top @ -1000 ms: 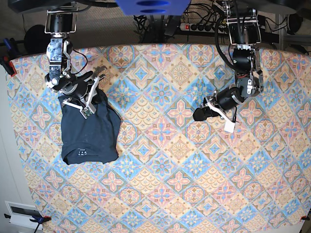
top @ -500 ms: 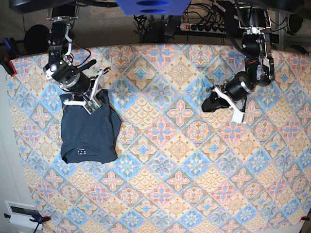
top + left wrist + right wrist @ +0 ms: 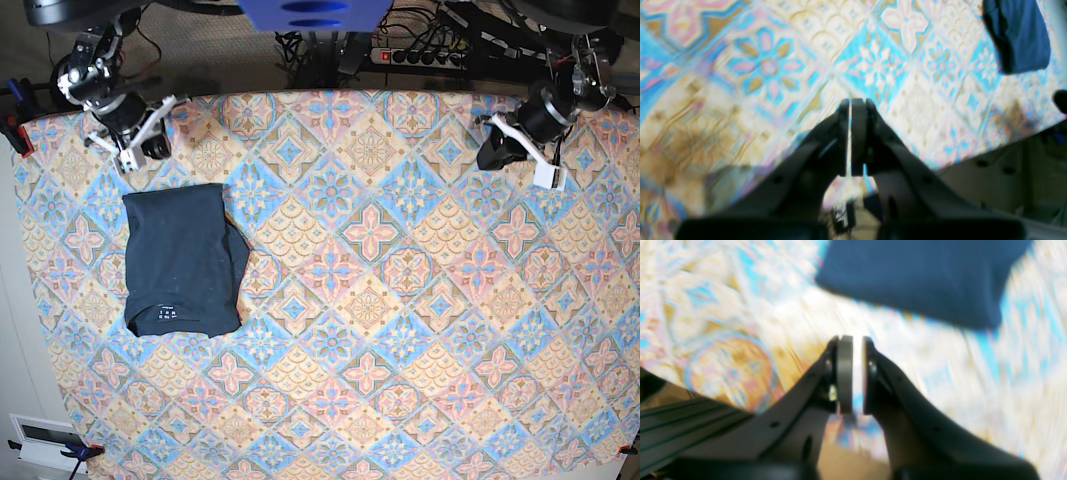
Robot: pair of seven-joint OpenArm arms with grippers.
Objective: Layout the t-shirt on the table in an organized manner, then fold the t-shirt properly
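Left wrist: left claw (image 3: 850,133) pinched shut, empty, pads nearly touching, above the counter (image 3: 773,66) with its diamond floral cloth. T-shirt (image 3: 1018,33), dark navy soft cloth, far off at top right. View blurred.

Right wrist: right claw (image 3: 853,373) narrow, thin gap, nothing in it. T-shirt just ahead, flat smooth edge.

Base: t-shirt folded to a rough rectangle at counter's left, white label at the near end. Both claws near the far edge, clear of it. Power strip (image 3: 425,55) and cables behind.
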